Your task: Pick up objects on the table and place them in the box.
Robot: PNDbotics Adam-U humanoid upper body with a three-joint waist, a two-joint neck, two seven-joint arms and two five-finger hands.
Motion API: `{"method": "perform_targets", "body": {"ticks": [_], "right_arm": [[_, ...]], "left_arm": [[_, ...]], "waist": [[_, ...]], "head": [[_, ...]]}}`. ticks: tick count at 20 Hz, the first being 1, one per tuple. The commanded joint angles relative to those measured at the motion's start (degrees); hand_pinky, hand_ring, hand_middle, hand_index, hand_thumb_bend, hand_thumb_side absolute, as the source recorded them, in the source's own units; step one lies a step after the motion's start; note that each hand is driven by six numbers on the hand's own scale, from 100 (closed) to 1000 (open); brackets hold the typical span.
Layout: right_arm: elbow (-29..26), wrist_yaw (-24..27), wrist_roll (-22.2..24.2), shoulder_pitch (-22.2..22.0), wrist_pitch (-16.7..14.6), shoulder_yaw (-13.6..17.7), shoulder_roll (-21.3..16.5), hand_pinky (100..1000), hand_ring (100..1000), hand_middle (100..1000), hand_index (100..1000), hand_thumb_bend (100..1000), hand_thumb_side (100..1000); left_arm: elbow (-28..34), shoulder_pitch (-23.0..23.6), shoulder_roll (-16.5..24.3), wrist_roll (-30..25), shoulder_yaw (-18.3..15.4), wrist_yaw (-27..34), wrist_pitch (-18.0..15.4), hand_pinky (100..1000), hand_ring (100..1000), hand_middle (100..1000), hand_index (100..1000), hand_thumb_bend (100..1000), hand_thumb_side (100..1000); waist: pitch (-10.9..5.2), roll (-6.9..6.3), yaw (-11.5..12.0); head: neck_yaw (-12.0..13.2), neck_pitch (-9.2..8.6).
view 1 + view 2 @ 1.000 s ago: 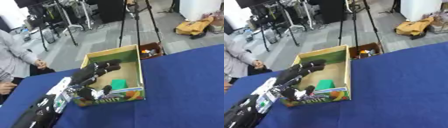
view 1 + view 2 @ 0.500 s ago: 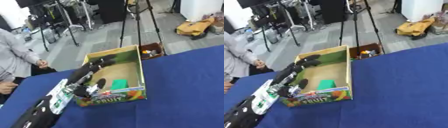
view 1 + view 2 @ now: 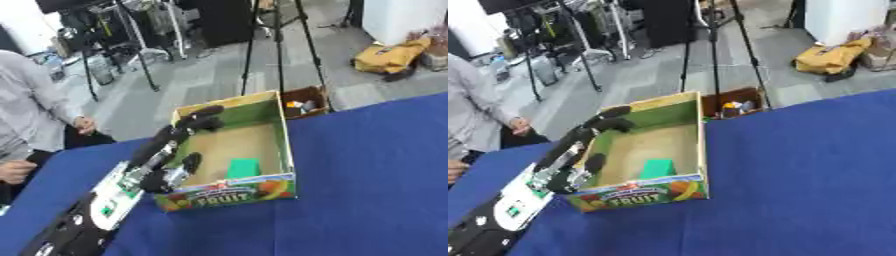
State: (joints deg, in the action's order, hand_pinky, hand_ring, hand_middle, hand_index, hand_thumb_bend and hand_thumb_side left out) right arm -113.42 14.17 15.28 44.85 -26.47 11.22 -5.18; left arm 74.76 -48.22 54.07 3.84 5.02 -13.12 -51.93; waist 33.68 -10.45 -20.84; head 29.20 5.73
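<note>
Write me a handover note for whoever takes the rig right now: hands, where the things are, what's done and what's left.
Left hand: open, fingers spread, holding nothing, over the left wall of the fruit box.
Right hand: not in view.
Green block: lying on the box floor, near the front wall.
Blue table: no other loose objects show on the part in view.
Done: the green block is in the box.
Left: look over the rest of the table for anything else to box; none shows here.
</note>
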Motion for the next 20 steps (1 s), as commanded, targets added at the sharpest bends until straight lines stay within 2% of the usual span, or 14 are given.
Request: {"method": "perform_targets", "body": {"ticks": [1, 8, 14, 20], "right_arm": [[-1.2, -0.3, -0.5, 0.4, 0.0, -0.2, -0.1, 911, 923, 497, 848, 100, 406], [-1.2, -0.7, -1.1, 0.0, 0.0, -0.2, 0.1, 909, 920, 501, 847, 100, 400], [-1.2, -1.0, -1.8, -0.2, -0.2, -0.2, 0.3, 904, 915, 507, 843, 100, 396], [-1.2, -1.4, -2.7, -0.5, -0.3, -0.2, 0.7, 899, 909, 514, 839, 100, 390]], "left_arm": [[2.7, 0.2, 2.9, 0.0, -0.8, 2.9, 0.0, 779, 847, 972, 1000, 100, 1000], [5.4, 2.8, 3.4, 0.0, -1.9, 8.9, 0.8, 777, 837, 961, 1000, 100, 1000], [9.7, 5.1, 3.5, 0.2, -3.1, 14.0, 4.9, 776, 829, 953, 1000, 105, 1000], [16.7, 7.6, 3.5, 0.4, -4.0, 18.9, 8.7, 779, 828, 950, 1000, 129, 1000]], "waist": [[-2.43, 0.76, 0.4], [-3.27, 1.42, 1.4], [-4.05, 2.27, 2.2], [-5.04, 3.17, 2.9]], "head": [[0.0, 0.26], [-0.5, 0.85], [-1.2, 1.89], [-1.7, 3.48]]}}
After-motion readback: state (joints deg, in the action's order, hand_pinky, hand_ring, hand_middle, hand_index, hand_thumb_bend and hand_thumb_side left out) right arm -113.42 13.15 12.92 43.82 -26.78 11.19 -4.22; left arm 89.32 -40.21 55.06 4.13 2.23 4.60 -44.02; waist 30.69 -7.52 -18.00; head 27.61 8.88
